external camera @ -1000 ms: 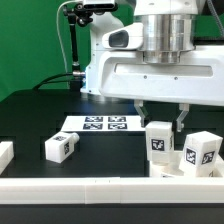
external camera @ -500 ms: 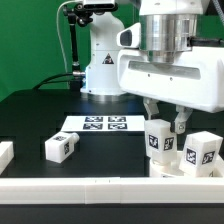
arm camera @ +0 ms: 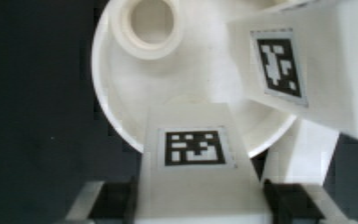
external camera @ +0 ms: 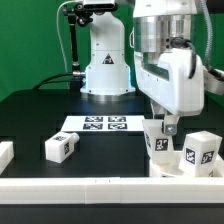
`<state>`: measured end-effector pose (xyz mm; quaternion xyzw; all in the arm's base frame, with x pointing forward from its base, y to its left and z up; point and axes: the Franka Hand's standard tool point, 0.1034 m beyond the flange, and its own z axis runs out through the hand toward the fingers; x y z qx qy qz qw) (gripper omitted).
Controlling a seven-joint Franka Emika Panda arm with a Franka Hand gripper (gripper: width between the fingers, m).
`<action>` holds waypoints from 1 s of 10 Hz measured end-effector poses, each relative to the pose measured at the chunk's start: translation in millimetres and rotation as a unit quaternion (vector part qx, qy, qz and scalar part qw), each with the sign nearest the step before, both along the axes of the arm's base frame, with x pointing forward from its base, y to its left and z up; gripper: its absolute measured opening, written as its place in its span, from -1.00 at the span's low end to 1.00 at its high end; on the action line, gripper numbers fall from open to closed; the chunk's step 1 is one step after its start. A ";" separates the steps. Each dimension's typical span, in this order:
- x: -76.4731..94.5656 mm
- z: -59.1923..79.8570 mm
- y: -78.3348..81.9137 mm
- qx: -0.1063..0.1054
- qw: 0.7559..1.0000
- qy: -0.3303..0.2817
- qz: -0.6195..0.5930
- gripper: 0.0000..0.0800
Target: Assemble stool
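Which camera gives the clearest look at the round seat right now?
The wrist view: the seat fills the upper middle of the frame, rim and one hole plain, though the gripped leg crosses it. The exterior view shows only a low sliver behind the front rail.

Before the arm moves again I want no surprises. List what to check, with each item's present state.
1. Gripper closed on the held leg: ok. In the wrist view the leg fills the gap between the fingers.
2. Held leg over the seat: ok. The disc lies right behind it.
3. Held leg fully seated in the seat: cannot tell. The joint is hidden.
4. Second leg clear of the gripper: ok. It stands close beside it, with a gap between.
5. Loose leg out of the way: ok. It lies well off to the exterior view's left.
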<state>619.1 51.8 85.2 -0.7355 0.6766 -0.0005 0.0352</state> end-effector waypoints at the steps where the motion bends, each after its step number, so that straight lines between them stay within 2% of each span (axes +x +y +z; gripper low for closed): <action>1: 0.4 -0.2 -0.1 0.008 0.999 -0.001 -0.045 -0.15; 5: 2.0 0.2 3.2 0.019 0.983 -0.004 -0.185 -0.15; 6: 2.1 0.4 3.9 0.027 0.969 0.000 -0.246 -0.15; 9: 3.4 -0.1 2.9 0.031 0.956 0.002 -0.292 -0.15; 10: 3.4 0.2 2.2 0.039 0.951 0.005 -0.306 -0.15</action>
